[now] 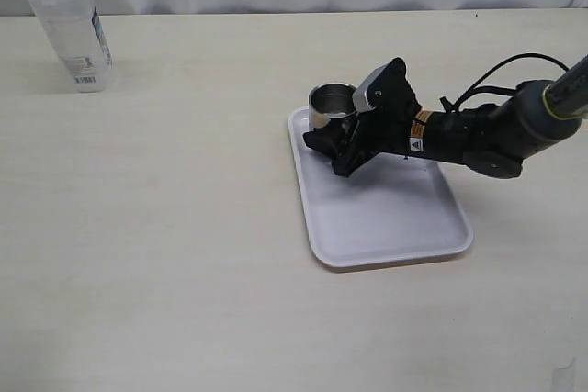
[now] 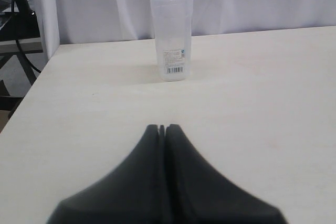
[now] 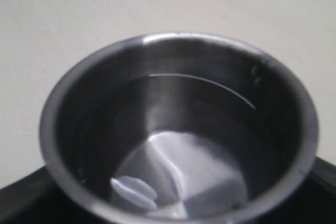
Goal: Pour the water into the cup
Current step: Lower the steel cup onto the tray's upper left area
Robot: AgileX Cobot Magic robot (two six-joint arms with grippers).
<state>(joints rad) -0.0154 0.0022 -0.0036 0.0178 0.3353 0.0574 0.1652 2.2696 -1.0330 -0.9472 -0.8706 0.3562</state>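
The steel cup (image 1: 331,104) is upright at the far left corner of the white tray (image 1: 395,227). My right gripper (image 1: 343,124) is partly open at the cup from the right side. In the right wrist view the cup (image 3: 178,129) fills the frame, with a faint water line (image 3: 210,83) round its shiny inside and glints at the bottom. My black fingers (image 3: 21,198) show only at the lower corners. My left gripper (image 2: 162,128) is shut and empty, raised over the table, pointing at the plastic container (image 2: 171,32). It is out of the exterior view.
The tall translucent plastic container with a white label (image 1: 66,27) stands at the far left of the beige table (image 1: 165,227), well away from the tray. A white curtain backs the table. The table's left edge (image 2: 31,85) shows in the left wrist view.
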